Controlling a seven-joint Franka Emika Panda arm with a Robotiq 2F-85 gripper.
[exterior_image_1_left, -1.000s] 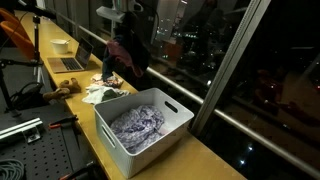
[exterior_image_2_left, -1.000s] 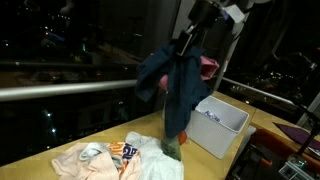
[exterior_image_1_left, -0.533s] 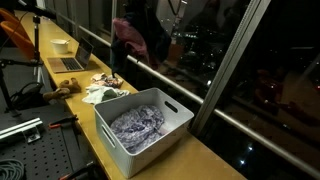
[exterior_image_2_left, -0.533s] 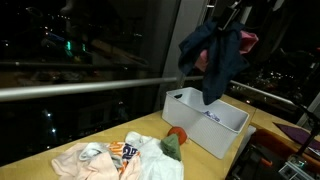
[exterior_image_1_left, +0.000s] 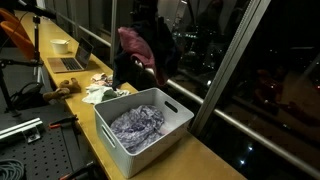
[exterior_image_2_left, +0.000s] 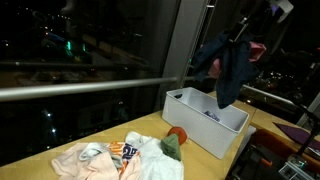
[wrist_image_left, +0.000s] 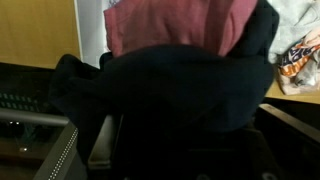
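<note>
Tool (exterior_image_2_left: 241, 30): fingers hidden in fabric, but pinched together on a bunched fold at the top of the dark garment (exterior_image_2_left: 228, 72). The whole weight hangs from that one point, so the grip looks firm.

Dark garment: navy, with a pink part (exterior_image_2_left: 258, 48) showing near the top. It is held high and off the counter (exterior_image_1_left: 200, 155). In an exterior view it hangs at about 12 o'clock from the white bin (exterior_image_1_left: 118, 142), hem low towards the far rim; I cannot tell whether they touch. Gripped at one fold, it hangs broad and bunched, sleeves trailing. The height probably serves to lift the hem off the other things.

Wrist view: the garment (wrist_image_left: 170, 105) fills the middle of the picture, pink part (wrist_image_left: 170, 25) at 12 o'clock. The tool's own fingers are covered.

White bin: stands on the counter near the window side, open top, a purple cloth (exterior_image_1_left: 137, 125) lying crumpled inside. It has room left above the cloth.

Clothes pile (exterior_image_2_left: 120, 155): loose and flat on the counter, at about 8 o'clock from the bin (exterior_image_2_left: 200, 135), apart from it. A green and red item (exterior_image_2_left: 175, 143) lies between pile and bin, just beside the bin wall.

Laptop (exterior_image_1_left: 70, 62) and bowl (exterior_image_1_left: 61, 45): far down the counter at 10 o'clock from the bin, well apart from the hanging garment.
</note>
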